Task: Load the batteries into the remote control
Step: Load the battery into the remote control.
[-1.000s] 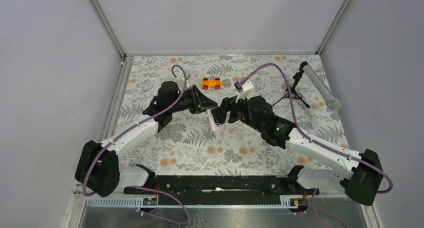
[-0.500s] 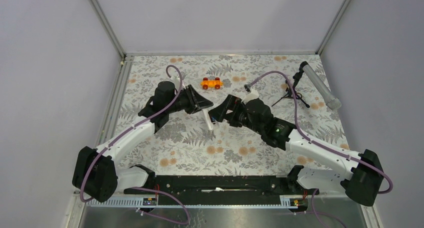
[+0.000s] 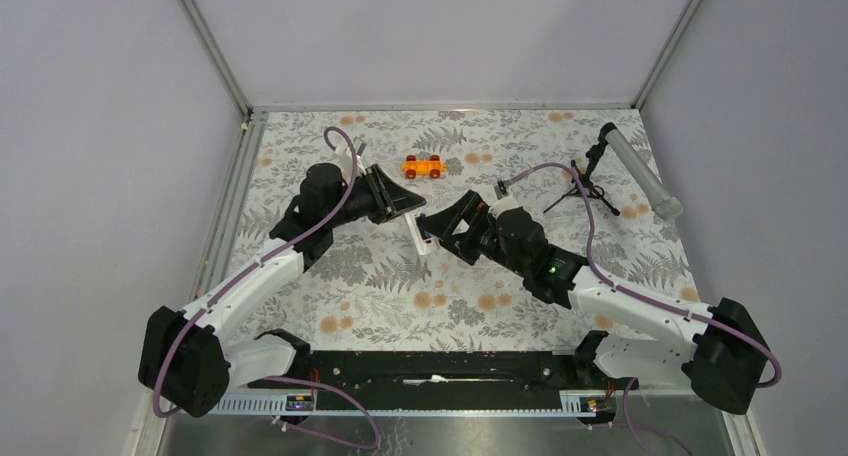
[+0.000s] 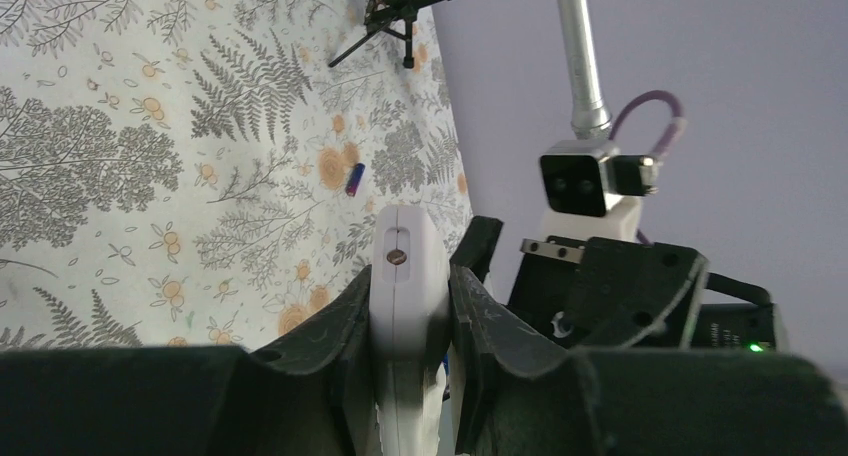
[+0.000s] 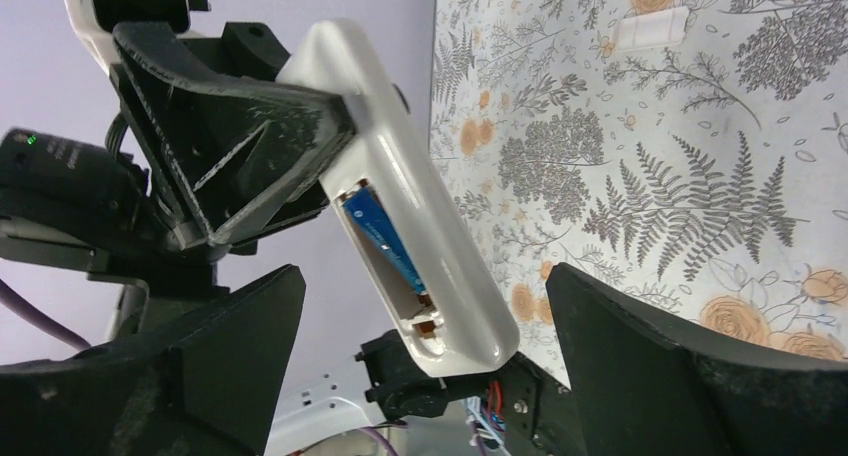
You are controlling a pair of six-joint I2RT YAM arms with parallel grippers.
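Arms angled toward each other: one gripper clamped, the other wide open.
The left arm [image 3: 255, 271] reaches forward and rightward, its left gripper [image 3: 410, 213] pinched tight on the remote control [image 5: 440, 226] — the right arm [image 3: 620, 301] stretches forward and leftward, the right gripper [image 3: 440, 229] facing it with jaws spread wide, gripping nothing.

Bright, soft, even light with faint shadows; wrist views go blurry in the near foreground.
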